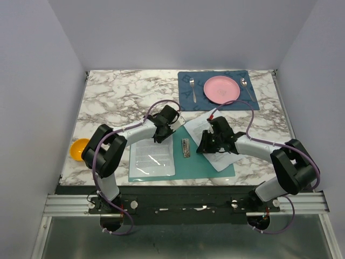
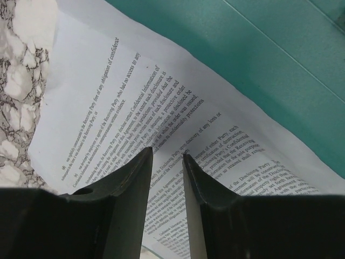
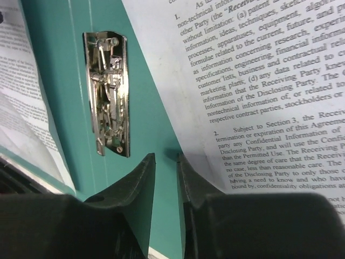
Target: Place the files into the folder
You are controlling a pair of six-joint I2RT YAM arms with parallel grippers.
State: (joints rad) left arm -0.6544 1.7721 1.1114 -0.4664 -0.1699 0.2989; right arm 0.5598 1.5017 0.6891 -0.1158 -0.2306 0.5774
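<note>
Dark blue placemat (image 1: 215,106) with a round pink plate (image 1: 221,89) sits far right on the marble table (image 1: 118,97), and there's an orange bowl (image 1: 80,148) at the left edge. On the open teal-green flat folder (image 3: 156,81), a shiny metal clip (image 3: 109,91) lies just left of the right gripper (image 3: 166,156), jaws a narrow slit apart over teal. White printed paper sheets (image 3: 259,81), dense with black text, slant across the folder's right half onto marble. The left gripper (image 2: 167,154), jaws narrowly apart too, hovers over another sheet at the folder's far edge.
</note>
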